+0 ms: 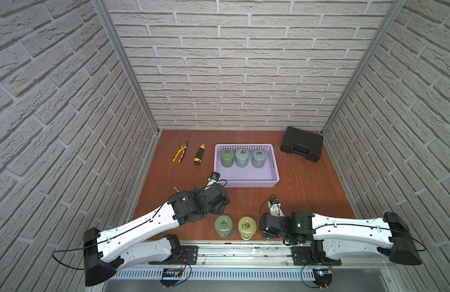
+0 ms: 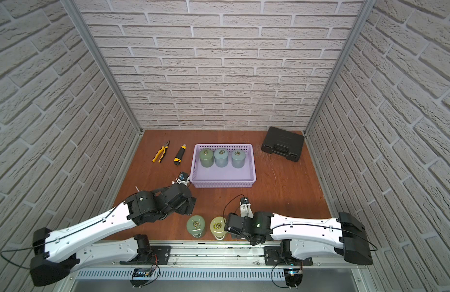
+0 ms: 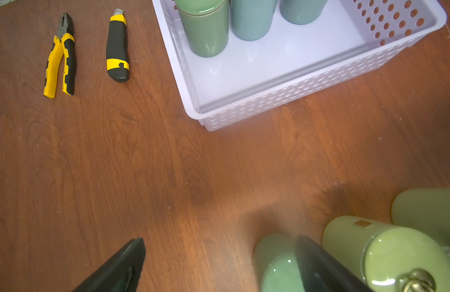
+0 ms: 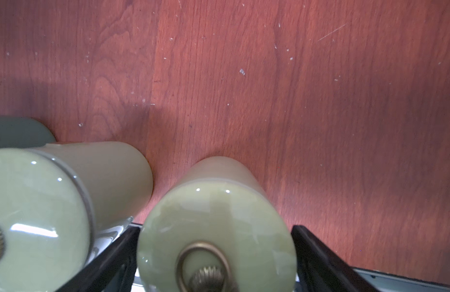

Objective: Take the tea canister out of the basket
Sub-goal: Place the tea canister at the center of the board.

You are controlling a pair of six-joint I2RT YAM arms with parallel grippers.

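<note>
The lavender basket [image 1: 246, 178] holds three upright tea canisters at its far side: a green one [image 1: 227, 157] and two blue-grey ones [image 1: 242, 158] [image 1: 259, 158]. At the table's front stand a green canister [image 1: 223, 225] and a yellow-green canister [image 1: 247, 226]. In the right wrist view another yellow-green canister [image 4: 218, 202] stands on the table between the fingers of my right gripper [image 4: 215, 228], which is open around it. In both top views that arm hides it. My left gripper [image 3: 220, 241] hangs open and empty beside the green canister [image 3: 277, 265].
Yellow-handled pliers [image 1: 180, 151] and a black-and-yellow utility knife [image 1: 199, 154] lie left of the basket. A black hard case [image 1: 301, 143] sits at the back right corner. Brick-patterned walls close in the brown wooden table [image 1: 307, 192] on three sides.
</note>
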